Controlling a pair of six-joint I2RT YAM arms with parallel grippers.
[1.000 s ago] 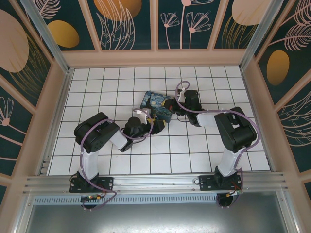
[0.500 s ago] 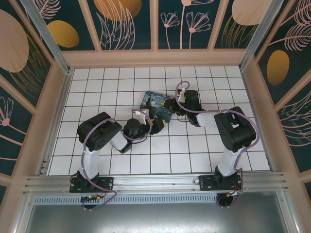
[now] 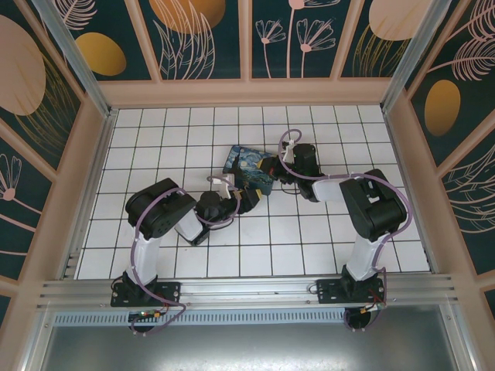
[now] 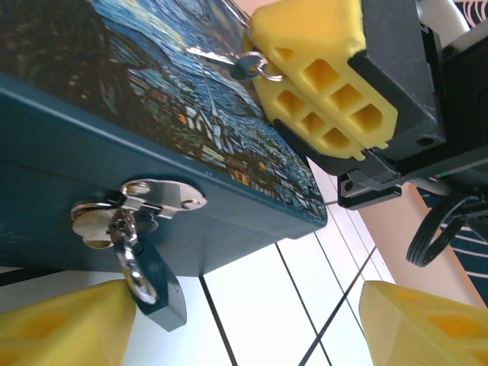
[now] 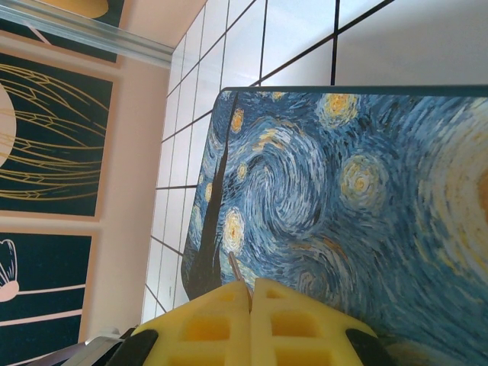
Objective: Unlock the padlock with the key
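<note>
The blue padlock (image 4: pixel 162 296) hangs by its silvery shackle (image 4: pixel 131 263) from the metal hasp (image 4: pixel 156 196) on the front of the painted box (image 4: pixel 114 145). My left gripper (image 4: pixel 244 332) is open in front of it. The padlock sits just inside the left finger (image 4: pixel 61 324), and the other finger (image 4: pixel 427 324) is far to the right. My right gripper (image 5: pixel 250 293) is shut on the thin key (image 5: pixel 235 268), whose tip pokes out over the box lid (image 5: pixel 343 191). In the left wrist view the key (image 4: pixel 221 58) and its ring stick out of the right gripper's yellow fingers (image 4: pixel 320 76) above the lid.
The box (image 3: pixel 246 164) lies on the white tiled floor (image 3: pixel 170 139) mid-table, with the left gripper (image 3: pixel 247 199) at its near side and the right gripper (image 3: pixel 271 167) at its right end. Wooden walls enclose the floor on three sides.
The left arm's elbow has swung slightly right and its gripper has turned slightly at the box front. The right arm holds still.
</note>
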